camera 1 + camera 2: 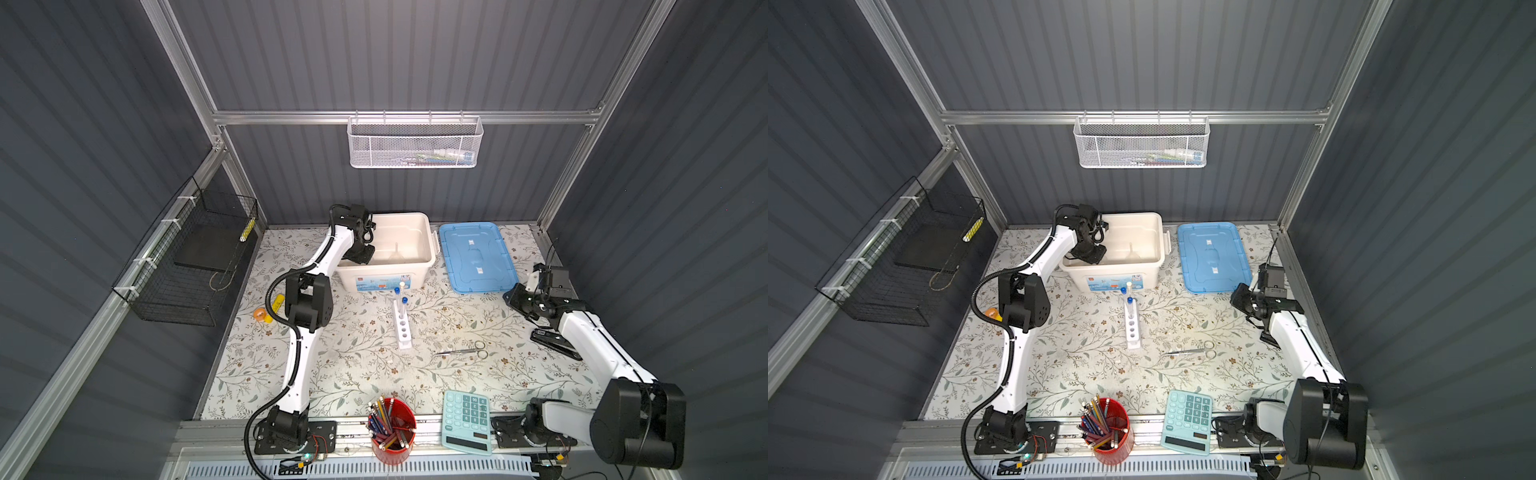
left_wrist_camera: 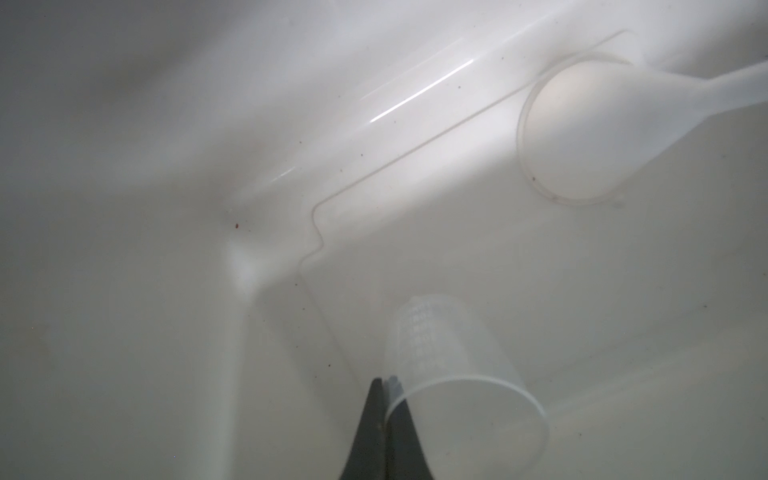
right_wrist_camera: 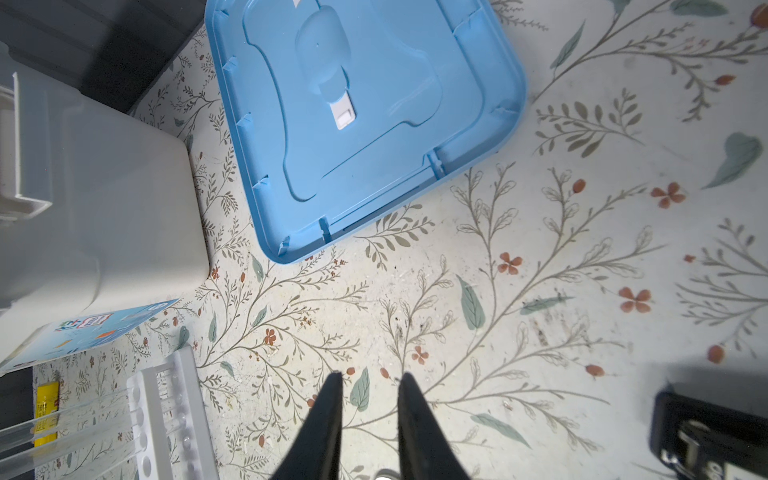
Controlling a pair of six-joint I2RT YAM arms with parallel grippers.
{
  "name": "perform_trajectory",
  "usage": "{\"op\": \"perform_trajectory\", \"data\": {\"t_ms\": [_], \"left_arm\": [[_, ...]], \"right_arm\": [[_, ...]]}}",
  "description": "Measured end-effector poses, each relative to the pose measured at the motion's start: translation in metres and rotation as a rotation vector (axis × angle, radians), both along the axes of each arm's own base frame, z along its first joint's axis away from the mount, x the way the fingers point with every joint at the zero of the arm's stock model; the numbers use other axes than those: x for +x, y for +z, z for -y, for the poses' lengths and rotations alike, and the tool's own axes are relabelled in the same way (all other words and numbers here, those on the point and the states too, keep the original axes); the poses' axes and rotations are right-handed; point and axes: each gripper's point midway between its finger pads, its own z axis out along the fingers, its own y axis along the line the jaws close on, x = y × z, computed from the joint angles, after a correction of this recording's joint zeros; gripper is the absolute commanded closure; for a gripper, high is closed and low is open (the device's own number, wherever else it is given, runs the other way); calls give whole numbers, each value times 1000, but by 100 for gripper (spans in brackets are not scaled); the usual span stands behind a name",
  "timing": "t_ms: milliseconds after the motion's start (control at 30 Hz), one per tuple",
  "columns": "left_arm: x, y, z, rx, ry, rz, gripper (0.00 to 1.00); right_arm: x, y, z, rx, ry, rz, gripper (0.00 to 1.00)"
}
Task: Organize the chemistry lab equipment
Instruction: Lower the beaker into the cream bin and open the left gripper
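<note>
The left gripper (image 2: 384, 384), down inside the bin (image 1: 349, 276) at the table's (image 1: 353, 374) far edge, is pressed together on the rim of a clear cup (image 2: 453, 365), with a funnel (image 2: 582, 133) lying nearby in the bin. The right gripper (image 3: 370, 382) hovers near the right edge, jaws slightly apart and empty. The rack (image 1: 402, 330), holding three tubes (image 1: 404, 300), stands mid-table. The scissors (image 1: 461, 352) lie between it and the right edge.

floral table (image 1: 353, 374) | on it: bin (image 1: 349, 276), blue lid (image 1: 478, 257), rack (image 1: 402, 328), scissors (image 1: 461, 351), stapler (image 1: 552, 338)
</note>
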Motion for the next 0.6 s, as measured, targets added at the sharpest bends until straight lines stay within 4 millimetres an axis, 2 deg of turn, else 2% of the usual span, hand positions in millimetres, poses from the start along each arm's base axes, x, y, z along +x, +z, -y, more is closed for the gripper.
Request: {"op": "perform_trajectory", "data": {"t_ms": [433,600], "left_arm": [[0,0,0,3,-7,1,86],[0,1,0,5,-15,4,74]], "right_arm": [[0,-6,-3,2,9,-19,74],[0,-6,-4,2,11,-19,74]]}}
